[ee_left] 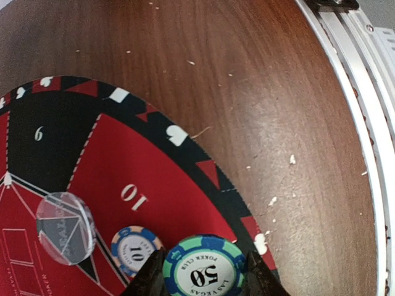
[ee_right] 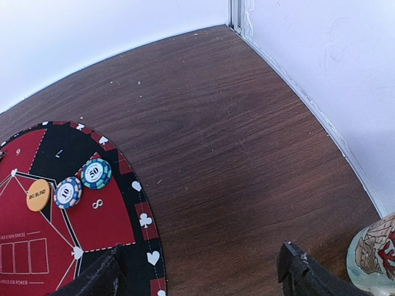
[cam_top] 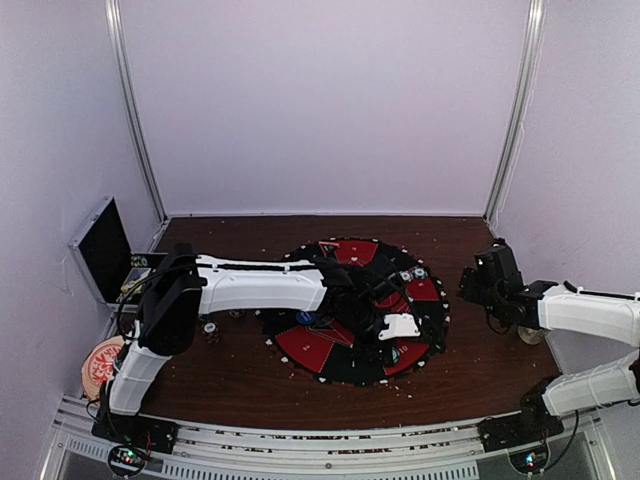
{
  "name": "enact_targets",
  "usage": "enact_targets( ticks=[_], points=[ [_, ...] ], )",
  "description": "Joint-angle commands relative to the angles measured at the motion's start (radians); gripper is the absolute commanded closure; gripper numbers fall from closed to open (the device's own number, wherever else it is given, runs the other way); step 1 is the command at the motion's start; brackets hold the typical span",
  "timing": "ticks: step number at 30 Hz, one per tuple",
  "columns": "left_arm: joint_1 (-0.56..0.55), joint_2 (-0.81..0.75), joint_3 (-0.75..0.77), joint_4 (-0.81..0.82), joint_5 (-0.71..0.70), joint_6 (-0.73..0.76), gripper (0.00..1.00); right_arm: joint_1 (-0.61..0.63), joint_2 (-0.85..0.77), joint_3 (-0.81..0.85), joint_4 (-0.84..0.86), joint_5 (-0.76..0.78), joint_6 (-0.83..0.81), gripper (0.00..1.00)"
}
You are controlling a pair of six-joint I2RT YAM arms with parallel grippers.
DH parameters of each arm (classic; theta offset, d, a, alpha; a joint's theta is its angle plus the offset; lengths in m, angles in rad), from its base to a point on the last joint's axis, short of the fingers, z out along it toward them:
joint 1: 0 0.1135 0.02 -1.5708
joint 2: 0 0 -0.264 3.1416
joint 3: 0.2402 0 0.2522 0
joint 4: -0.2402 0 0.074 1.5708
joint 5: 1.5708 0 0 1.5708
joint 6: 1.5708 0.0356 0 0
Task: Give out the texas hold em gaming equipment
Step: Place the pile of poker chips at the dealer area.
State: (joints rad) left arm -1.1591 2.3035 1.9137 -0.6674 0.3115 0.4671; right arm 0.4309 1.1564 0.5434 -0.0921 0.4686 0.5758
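In the left wrist view my left gripper (ee_left: pixel 203 274) is shut on a green-and-blue 50 poker chip (ee_left: pixel 203 266), just above the red "10" field of the round red-and-black mat (ee_left: pixel 154 179). A blue-and-cream 10 chip (ee_left: pixel 133 250) and a clear button disc (ee_left: pixel 65 227) lie on the mat to its left. From above, the left gripper (cam_top: pixel 392 345) reaches over the mat's front right part. My right gripper (ee_right: pixel 200 274) (cam_top: pixel 478 282) hangs open over bare wood right of the mat. A 50 chip (ee_right: pixel 95 173), a 10 chip (ee_right: pixel 68 192) and an orange Big Blind button (ee_right: pixel 38 195) lie on the mat near it.
A metal case (cam_top: pixel 105 250) stands open at the far left. A red-patterned ceramic piece (cam_top: pixel 100 365) sits by the left arm's base, and a similar one (ee_right: pixel 373 259) lies by the right gripper. Loose chips (cam_top: pixel 210 328) lie under the left forearm. White walls enclose the table.
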Motion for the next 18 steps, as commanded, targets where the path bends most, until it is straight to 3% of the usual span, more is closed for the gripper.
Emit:
enact_targets(
  ticks=[1, 18],
  points=[
    [-0.027, 0.033, 0.038, 0.000, 0.019, 0.015, 0.77, -0.006, -0.008, -0.011, 0.017, -0.008, 0.004, 0.15],
    [-0.037, 0.139, 0.134, 0.010, -0.058, 0.033, 0.77, -0.006, 0.013, -0.014, 0.036, -0.048, -0.001, 0.15]
  ],
)
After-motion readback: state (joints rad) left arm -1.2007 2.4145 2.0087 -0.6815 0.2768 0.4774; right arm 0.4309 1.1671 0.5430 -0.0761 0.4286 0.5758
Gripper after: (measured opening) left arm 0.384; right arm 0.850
